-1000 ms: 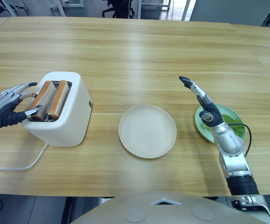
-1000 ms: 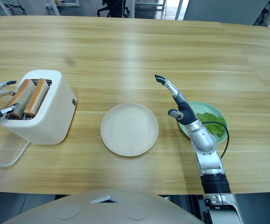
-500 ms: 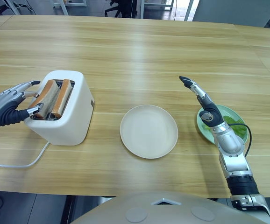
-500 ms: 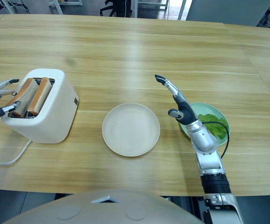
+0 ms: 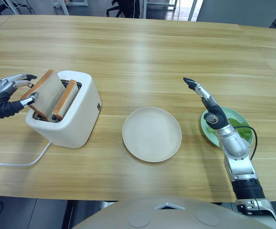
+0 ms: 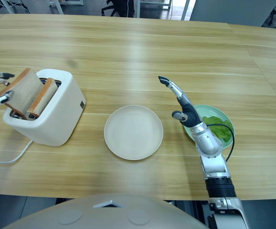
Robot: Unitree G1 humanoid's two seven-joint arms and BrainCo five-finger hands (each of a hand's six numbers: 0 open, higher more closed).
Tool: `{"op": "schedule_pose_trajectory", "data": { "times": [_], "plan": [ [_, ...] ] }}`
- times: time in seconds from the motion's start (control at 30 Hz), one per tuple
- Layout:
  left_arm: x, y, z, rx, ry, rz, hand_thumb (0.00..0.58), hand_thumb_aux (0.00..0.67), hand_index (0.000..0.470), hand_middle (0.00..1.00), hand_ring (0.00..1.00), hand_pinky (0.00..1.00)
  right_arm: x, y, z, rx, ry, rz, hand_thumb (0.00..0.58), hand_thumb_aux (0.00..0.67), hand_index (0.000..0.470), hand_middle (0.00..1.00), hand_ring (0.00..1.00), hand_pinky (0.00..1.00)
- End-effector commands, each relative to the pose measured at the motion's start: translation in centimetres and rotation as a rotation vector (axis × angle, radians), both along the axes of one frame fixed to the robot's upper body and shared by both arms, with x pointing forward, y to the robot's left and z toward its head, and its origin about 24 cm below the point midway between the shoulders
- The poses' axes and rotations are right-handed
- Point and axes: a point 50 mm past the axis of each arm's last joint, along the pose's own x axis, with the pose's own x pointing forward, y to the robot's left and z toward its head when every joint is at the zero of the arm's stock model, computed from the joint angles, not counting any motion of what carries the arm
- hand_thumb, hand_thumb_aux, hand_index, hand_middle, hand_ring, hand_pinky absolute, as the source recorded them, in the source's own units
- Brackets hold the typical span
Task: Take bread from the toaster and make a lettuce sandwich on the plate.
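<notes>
At nine o'clock the left hand (image 5: 4, 98) clamps a tilted bread slice (image 5: 47, 93); snagging could tip the toaster (image 5: 76, 119). Right hand (image 5: 206, 102) spread, empty.

Nothing legible is showing anywhere — no words, numbers or signs. A small dark mark (image 5: 98, 106) is sitting on the side wall of the white rounded plastic toaster (image 5: 73, 125) — too small to read.

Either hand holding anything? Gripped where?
Left hand pinches the outer bread slice by its upper outer edge, partly out of the toaster. Right hand holds nothing.
</notes>
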Motion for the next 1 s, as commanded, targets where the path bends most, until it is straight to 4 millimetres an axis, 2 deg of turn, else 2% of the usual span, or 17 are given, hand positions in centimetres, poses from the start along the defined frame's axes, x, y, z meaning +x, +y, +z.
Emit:
{"op": "schedule_pose_trajectory", "data": {
  "times": [0.03, 0.1, 0.13, 0.17, 0.2, 0.23, 0.27, 0.63, 1.0],
  "plan": [
    [0.1, -0.2, 0.9, -0.014, -0.050, 0.004, 0.580, 0.670, 0.460, 0.45, 0.45, 0.45, 0.0, -0.2, 0.3, -0.009, -0.006, -0.004, 0.000, 0.000, 0.000, 0.00, 0.00, 0.00],
    [0.1, -0.1, 1.0, -0.018, -0.059, 0.012, 0.580, 0.670, 0.460, 0.60, 0.60, 0.60, 0.0, -0.3, 0.4, -0.009, -0.006, -0.004, 0.000, 0.000, 0.000, 0.00, 0.00, 0.00],
    [0.1, -0.1, 1.1, -0.025, -0.066, 0.013, 0.580, 0.670, 0.460, 0.73, 0.73, 0.73, 0.0, -0.3, 0.4, -0.010, -0.006, -0.004, 0.000, 0.000, 0.000, 0.00, 0.00, 0.00],
    [0.1, -0.1, 1.2, -0.031, -0.073, 0.013, 0.580, 0.670, 0.460, 0.73, 0.73, 0.73, 0.0, -0.3, 0.4, -0.010, -0.006, -0.005, 0.000, 0.000, 0.000, 0.00, 0.00, 0.00],
    [0.0, -0.1, 1.4, -0.038, -0.082, 0.012, 0.580, 0.670, 0.460, 0.84, 0.84, 0.84, 0.0, -0.3, 0.4, -0.010, -0.006, -0.005, 0.000, 0.000, 0.000, 0.00, 0.00, 0.00],
    [0.0, -0.2, 1.5, -0.048, -0.089, 0.010, 0.580, 0.670, 0.460, 0.84, 0.84, 0.84, 0.0, -0.3, 0.4, -0.009, -0.006, -0.006, 0.000, 0.000, 0.000, 0.00, 0.00, 0.00],
    [0.0, -0.2, 1.6, -0.058, -0.095, 0.007, 0.580, 0.670, 0.460, 1.00, 1.00, 1.00, 0.0, -0.3, 0.4, -0.009, -0.005, -0.007, 0.000, 0.000, 0.000, 0.00, 0.00, 0.00],
    [-0.2, 0.1, 2.8, -0.194, -0.170, 0.013, 0.580, 0.670, 0.460, 1.00, 1.00, 1.00, 0.1, -0.4, 0.3, -0.005, -0.001, -0.008, 0.000, 0.000, 0.000, 0.00, 0.00, 0.00],
    [0.3, -0.1, 3.0, -0.355, -0.187, -0.021, 0.580, 0.670, 0.460, 1.00, 1.00, 1.00, 0.1, -0.3, 0.2, 0.000, 0.002, -0.009, 0.000, 0.000, 0.000, 0.00, 0.00, 0.00]
  ]
}}
